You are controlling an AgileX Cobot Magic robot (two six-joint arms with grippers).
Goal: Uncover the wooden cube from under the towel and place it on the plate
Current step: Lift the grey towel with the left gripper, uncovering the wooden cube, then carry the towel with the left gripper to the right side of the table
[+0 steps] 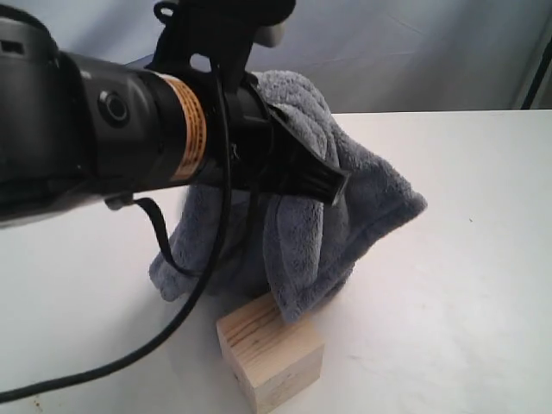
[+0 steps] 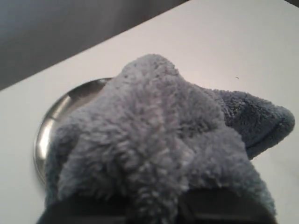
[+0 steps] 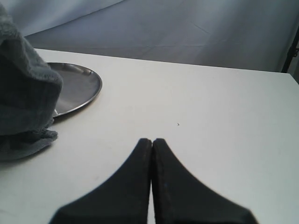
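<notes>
The wooden cube (image 1: 269, 360) stands bare on the white table near the front edge, pale with dark grain lines. Just above and behind it hangs the blue-grey fleece towel (image 1: 332, 198), lifted off the table by my left gripper (image 1: 332, 185), which is shut on a bunched fold of the towel (image 2: 159, 154). The steel plate (image 2: 60, 109) shows partly behind the towel in the left wrist view, and the plate (image 3: 77, 86) lies beside the towel (image 3: 23, 100) in the right wrist view. My right gripper (image 3: 152, 141) is shut on nothing, high over bare table.
The white table (image 1: 466, 285) stretches to the right of the towel. A grey backdrop hangs behind the table. The left arm's dark body and cable (image 1: 103, 138) fill the left of the exterior view.
</notes>
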